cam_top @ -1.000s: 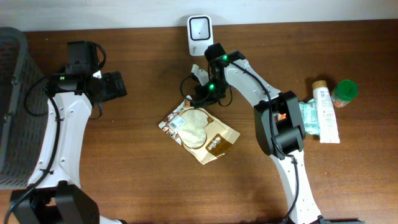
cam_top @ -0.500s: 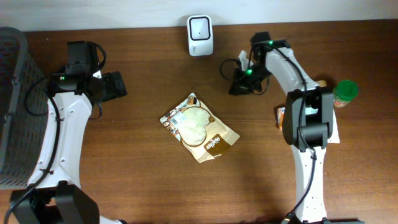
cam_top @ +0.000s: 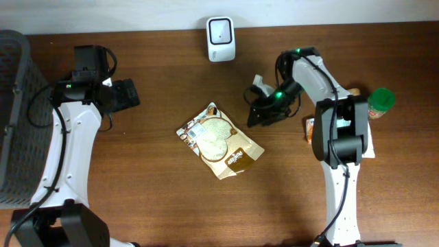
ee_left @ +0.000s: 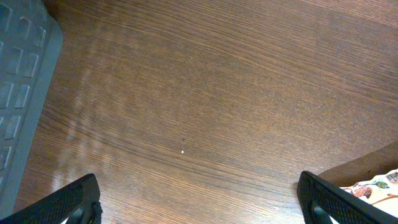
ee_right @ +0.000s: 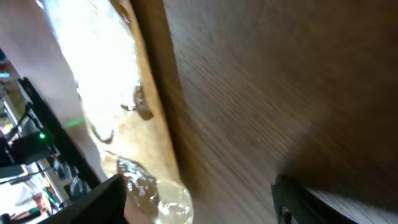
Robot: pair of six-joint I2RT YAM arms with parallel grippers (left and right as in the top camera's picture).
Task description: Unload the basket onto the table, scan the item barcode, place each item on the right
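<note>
Snack pouch (cam_top: 221, 140) flat mid-table, near side of scanner (cam_top: 220, 29), barcode label (cam_top: 195, 134) facing up, ungripped. Right gripper (cam_top: 259, 113), second ago pinching pouch's far corner, now just right of pouch, fingers apart, empty. Left gripper (cam_top: 127, 95) wide open, far left. Scan likely undone; regrasp needed.

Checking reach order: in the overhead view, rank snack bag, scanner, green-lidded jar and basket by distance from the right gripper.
From the right gripper:
1. snack bag, just left of it, mid-table
2. scanner, back edge
3. green-lidded jar, far right
4. basket, far left
</note>
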